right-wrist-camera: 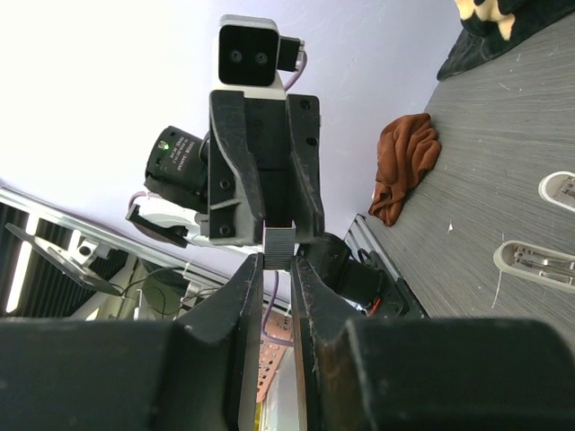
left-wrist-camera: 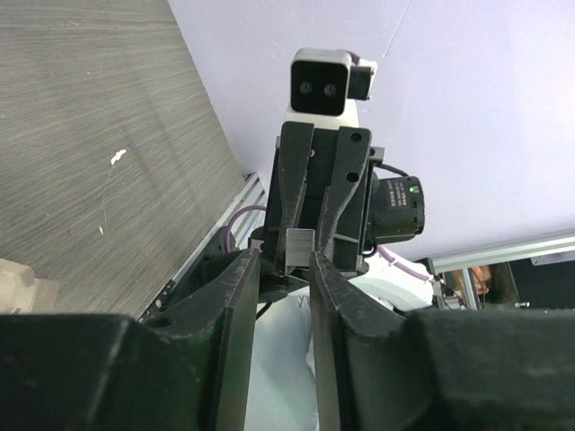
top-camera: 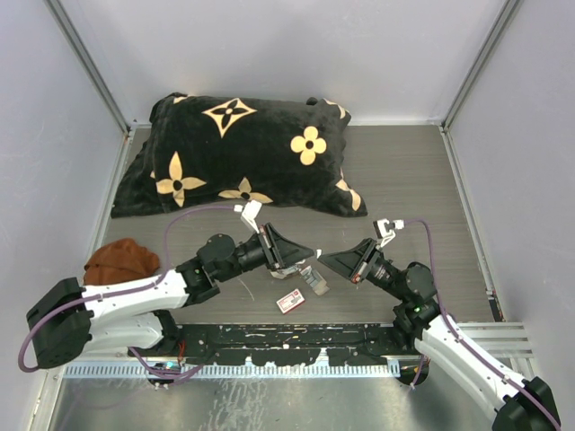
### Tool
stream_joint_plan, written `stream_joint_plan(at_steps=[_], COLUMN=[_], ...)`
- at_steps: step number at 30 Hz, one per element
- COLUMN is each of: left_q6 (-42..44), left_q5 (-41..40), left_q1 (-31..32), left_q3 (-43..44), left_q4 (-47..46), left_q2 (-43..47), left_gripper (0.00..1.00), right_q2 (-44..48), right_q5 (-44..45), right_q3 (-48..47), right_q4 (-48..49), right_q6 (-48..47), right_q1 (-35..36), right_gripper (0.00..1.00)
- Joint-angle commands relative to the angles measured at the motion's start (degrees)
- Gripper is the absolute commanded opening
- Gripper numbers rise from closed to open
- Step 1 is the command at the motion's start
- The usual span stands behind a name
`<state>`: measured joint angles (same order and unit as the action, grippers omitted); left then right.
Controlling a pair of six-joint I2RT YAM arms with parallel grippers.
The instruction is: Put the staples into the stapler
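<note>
A short silvery strip of staples is pinched between my right gripper's fingertips, held above the table. My left gripper faces it tip to tip. Its jaws stand a little apart, wider than the strip, which sits just beyond them. In the top view both grippers, left and right, meet over the table's front middle. The small stapler lies open on the table just below them. Its two pale halves show in the right wrist view. The red-and-white box lies just in front of it.
A big black pillow with tan flowers fills the back of the table. A brown cloth lies at the left edge; it also shows in the right wrist view. Grey walls enclose three sides. A pale object sits at the left wrist view's edge.
</note>
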<state>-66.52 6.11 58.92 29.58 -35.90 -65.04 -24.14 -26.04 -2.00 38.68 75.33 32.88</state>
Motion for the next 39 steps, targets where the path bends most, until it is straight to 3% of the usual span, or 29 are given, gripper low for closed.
stream_joint_plan(at_steps=[1,5,11,15,18,21,26,39], left_q6=[1.35,3.76,11.66,15.27,19.27,20.72,17.11,12.05], left_q5=[0.04,0.71,1.33,9.67,11.59,11.99,13.86,6.47], left_q1=[-2.42,-5.08,-12.24,-19.75,-21.09,-21.09,-20.28,-12.81], left_q3=[-1.82,-2.08,4.62,6.98,9.57,10.83,8.79,6.96], left_q4=[1.46,12.04,44.5,54.76,59.22,60.36,54.27,46.18], left_q2=[5.99,11.82,17.1,14.4,11.15,8.59,6.18,-4.36], left_gripper=[0.33,0.4,0.6,0.64,0.65,0.68,0.71,0.71], right_q2=[1.23,1.39,-0.78,-6.37,-11.26,-14.39,-17.48,-18.58], right_q5=[0.29,-0.5,-0.52,0.35,0.88,1.03,1.79,2.68], right_q3=[-2.28,-4.28,-13.73,-22.03,-26.57,-28.87,-29.43,-28.7], right_q4=[-1.84,-6.9,-28.65,-43.31,-48.99,-50.92,-51.07,-51.01], right_q6=[-2.87,-6.31,-23.26,-36.67,-43.7,-47.31,-49.96,-52.29], right_q1=[0.05,0.05,0.07,0.08,0.08,0.07,0.21,0.37], right_gripper=[0.11,0.11,0.11,0.09,0.08,0.07,0.07,0.06])
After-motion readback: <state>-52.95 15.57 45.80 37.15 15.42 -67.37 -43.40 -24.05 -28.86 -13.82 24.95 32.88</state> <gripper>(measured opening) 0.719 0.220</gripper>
